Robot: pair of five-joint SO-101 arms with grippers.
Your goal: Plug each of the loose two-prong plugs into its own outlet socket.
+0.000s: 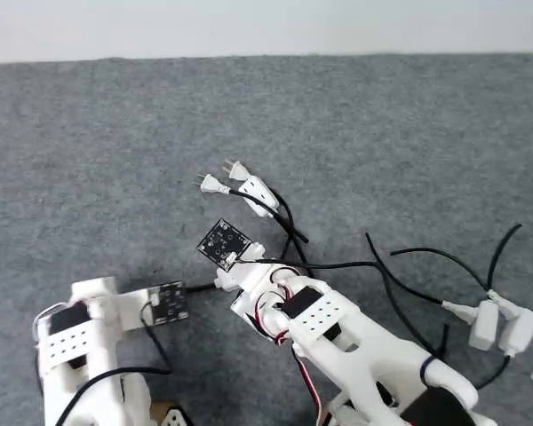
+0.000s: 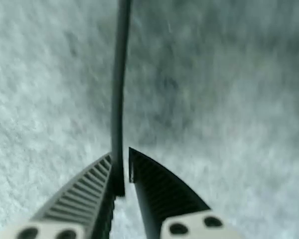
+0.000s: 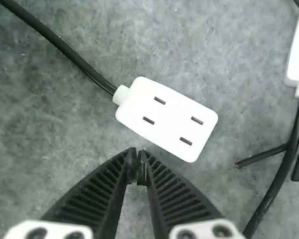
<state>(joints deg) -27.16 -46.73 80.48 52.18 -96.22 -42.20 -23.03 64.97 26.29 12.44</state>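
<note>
Left claw (image 2: 120,155) pinched on black cable (image 2: 120,74). Right claw (image 3: 137,159) tips touching. White 4-slot socket (image 3: 165,119) just ahead of them.

Two plugs (image 1: 211,184) lie side by side at mid-table, behind both arms. An outlet socket sits right beside them. A cable (image 2: 118,89) is pinched in the left gripper (image 2: 120,159). A socket block (image 3: 167,119) lies just ahead of the right gripper (image 3: 138,162), whose tips meet short of it.
</note>
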